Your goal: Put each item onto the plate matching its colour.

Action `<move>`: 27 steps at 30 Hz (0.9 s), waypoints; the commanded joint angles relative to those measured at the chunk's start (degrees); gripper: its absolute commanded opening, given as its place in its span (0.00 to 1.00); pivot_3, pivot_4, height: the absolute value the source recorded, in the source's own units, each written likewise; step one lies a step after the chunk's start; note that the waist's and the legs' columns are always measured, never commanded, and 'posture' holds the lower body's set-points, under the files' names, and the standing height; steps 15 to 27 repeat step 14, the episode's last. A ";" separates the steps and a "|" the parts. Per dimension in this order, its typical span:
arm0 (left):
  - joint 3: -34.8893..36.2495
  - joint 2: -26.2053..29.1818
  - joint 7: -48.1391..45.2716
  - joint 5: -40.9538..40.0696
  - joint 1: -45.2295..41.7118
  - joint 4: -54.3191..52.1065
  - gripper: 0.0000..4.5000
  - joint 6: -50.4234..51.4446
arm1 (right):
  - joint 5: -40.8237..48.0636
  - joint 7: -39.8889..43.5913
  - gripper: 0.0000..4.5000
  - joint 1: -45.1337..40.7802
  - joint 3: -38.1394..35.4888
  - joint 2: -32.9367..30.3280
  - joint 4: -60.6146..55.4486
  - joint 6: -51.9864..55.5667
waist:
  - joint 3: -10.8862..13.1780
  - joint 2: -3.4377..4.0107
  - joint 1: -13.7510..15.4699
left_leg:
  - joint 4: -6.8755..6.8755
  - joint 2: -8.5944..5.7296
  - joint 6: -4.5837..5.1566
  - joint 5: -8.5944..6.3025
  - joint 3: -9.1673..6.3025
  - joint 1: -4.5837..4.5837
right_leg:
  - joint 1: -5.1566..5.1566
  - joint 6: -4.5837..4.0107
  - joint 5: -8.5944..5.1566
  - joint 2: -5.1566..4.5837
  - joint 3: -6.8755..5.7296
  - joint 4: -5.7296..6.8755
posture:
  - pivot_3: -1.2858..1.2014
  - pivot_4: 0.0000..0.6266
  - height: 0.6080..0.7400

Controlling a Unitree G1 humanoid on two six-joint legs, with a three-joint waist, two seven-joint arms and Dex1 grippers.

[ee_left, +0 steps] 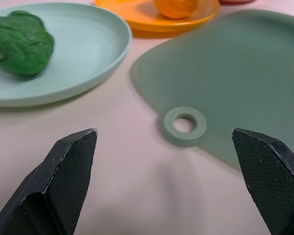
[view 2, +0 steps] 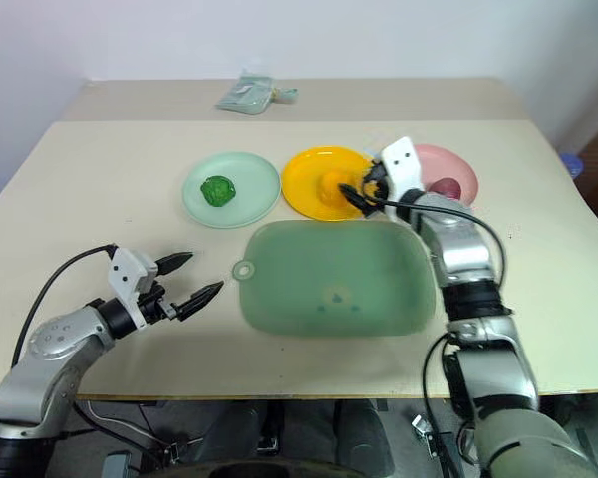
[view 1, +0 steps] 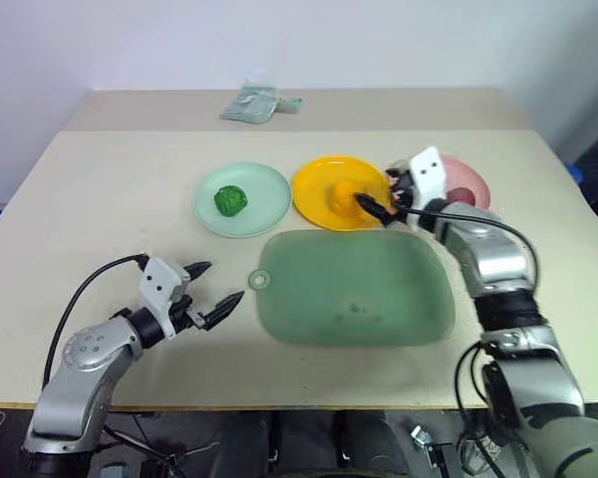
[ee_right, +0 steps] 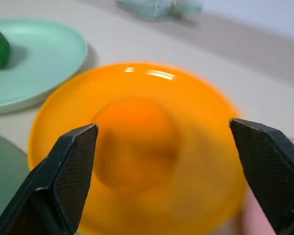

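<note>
Sitting round orange toy (view 1: pixel 346 191) on yellow plate (view 1: pixel 314 204)

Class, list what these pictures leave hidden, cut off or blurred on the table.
- Red-purple item on the pink plate: partly hidden by the right gripper and wrist in the eye views.
- Orange item: blurred in the right wrist view.
- Cloth bundle: too small for detail in the eye views; cut off by the edge in the right wrist view.

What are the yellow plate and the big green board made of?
The round yellow plate looks like smooth, glossy plastic: light glints on its rim. The large rounded green board seems matte, slightly see-through plastic with a moulded hanging ring, though silicone is possible.
</note>
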 commanded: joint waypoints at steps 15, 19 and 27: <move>10.43 2.51 -0.24 -0.56 3.54 4.37 1.00 -5.24 | 10.49 17.47 0.98 31.38 -19.40 -19.13 -13.92 1.03 | -0.01 0.02 -0.54 | -0.08 0.11 0.34 -0.22 0.04 0.26 | 0.21 -0.02 -0.01 -0.03 0.03 -0.06 | 0.52 0.24 1.00; 10.43 2.51 -0.24 -0.56 3.54 4.37 1.00 -5.24 | 10.49 17.47 0.98 31.38 -19.40 -19.13 -13.92 1.03 | -0.01 0.02 -0.54 | -0.08 0.11 0.34 -0.22 0.04 0.26 | 0.21 -0.02 -0.01 -0.03 0.03 -0.06 | 0.52 0.24 1.00; 10.43 2.51 -0.24 -0.56 3.54 4.37 1.00 -5.24 | 10.49 17.47 0.98 31.38 -19.40 -19.13 -13.92 1.03 | -0.01 0.02 -0.54 | -0.08 0.11 0.34 -0.22 0.04 0.26 | 0.21 -0.02 -0.01 -0.03 0.03 -0.06 | 0.52 0.24 1.00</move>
